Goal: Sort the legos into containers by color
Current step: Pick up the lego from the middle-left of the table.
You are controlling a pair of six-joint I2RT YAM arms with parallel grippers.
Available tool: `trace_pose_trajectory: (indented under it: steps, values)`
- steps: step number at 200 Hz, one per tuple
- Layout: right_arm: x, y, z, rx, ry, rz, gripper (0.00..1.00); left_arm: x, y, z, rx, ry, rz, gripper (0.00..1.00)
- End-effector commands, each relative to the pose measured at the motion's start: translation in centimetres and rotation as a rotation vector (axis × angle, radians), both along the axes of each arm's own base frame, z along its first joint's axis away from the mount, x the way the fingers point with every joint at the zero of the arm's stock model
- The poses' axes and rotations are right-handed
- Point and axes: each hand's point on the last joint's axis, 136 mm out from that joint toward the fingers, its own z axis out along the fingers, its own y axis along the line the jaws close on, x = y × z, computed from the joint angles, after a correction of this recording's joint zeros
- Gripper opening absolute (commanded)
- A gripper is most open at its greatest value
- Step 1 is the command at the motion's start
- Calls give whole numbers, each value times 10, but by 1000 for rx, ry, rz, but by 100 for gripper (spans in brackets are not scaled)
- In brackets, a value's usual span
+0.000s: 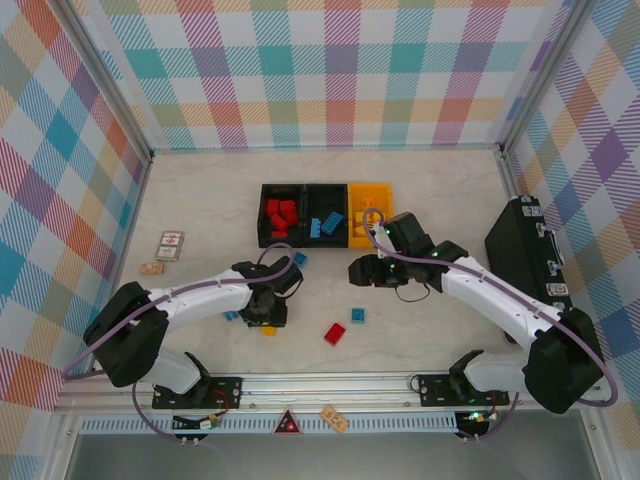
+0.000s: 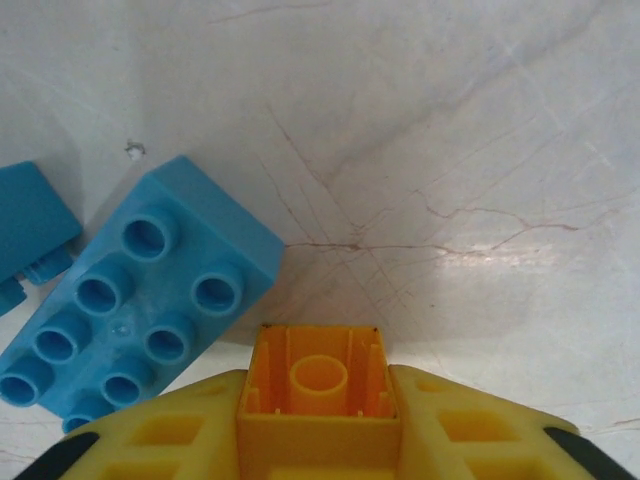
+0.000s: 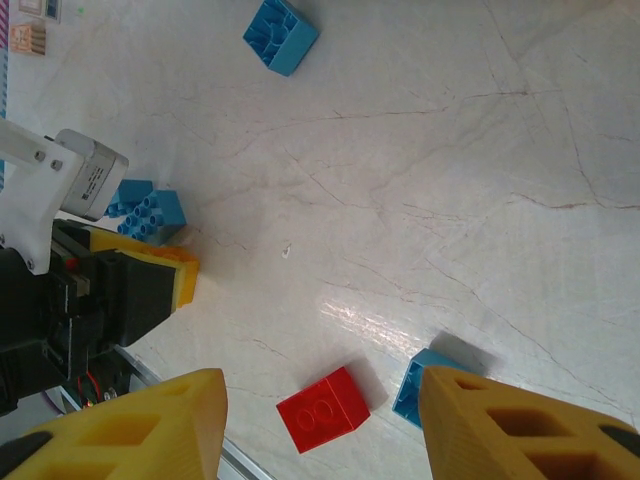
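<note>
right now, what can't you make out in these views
- top external: yellow bin contents, partly covered by the right arm
- left wrist: yellow brick in the left hand, cut by the bottom edge
- right wrist: blue brick partly behind a finger of the right hand

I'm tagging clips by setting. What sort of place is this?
Probably a robot lab test cell: a left arm and right arm bolted to a rail at the near edge, plaid panels walling the tabletop, and legos scattered near three joined bins.
</note>
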Motion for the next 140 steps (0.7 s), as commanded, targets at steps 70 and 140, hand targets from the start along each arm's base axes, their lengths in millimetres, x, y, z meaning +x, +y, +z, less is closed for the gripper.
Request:
trace_pose_trajectory:
  steps: [70, 140]
  values:
    - [4, -25, 4, -36, -42, -130, 53, 39, -51, 45, -120, -105, -57, 21]
    - [14, -88, -6, -64, -13, -401, 54, 108, -141, 90, -299, -217, -118, 21]
